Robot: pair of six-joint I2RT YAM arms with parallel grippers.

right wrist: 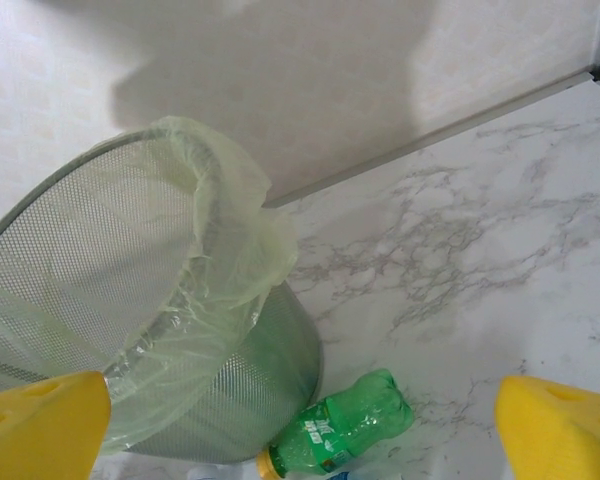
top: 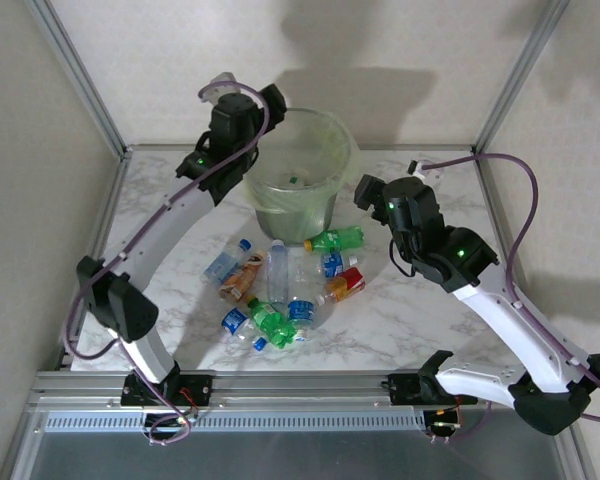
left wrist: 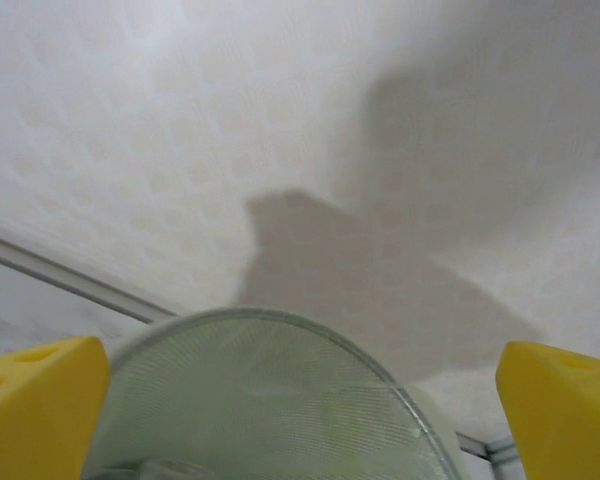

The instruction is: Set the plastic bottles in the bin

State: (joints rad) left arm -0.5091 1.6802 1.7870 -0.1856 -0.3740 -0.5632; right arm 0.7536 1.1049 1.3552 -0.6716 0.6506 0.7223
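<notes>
The bin (top: 298,165) is a round pale-green mesh bucket with a thin liner folded over its rim, standing at the back of the table. Several plastic bottles (top: 280,290) lie in a heap in front of it, green ones and clear ones with blue, orange or red labels. My left gripper (top: 275,103) hangs over the bin's left rim, its yellow fingers (left wrist: 40,405) wide apart and open above the mesh (left wrist: 260,400). My right gripper (top: 367,192) stands open right of the bin (right wrist: 130,300). A green bottle with a yellow cap (right wrist: 345,425) lies between and below its fingers (right wrist: 560,430).
The marble table (top: 420,300) has metal frame posts (top: 80,75) at its back corners and a rail along the near edge. White walls stand behind. Bare marble lies right of the heap (right wrist: 460,250) and left of it.
</notes>
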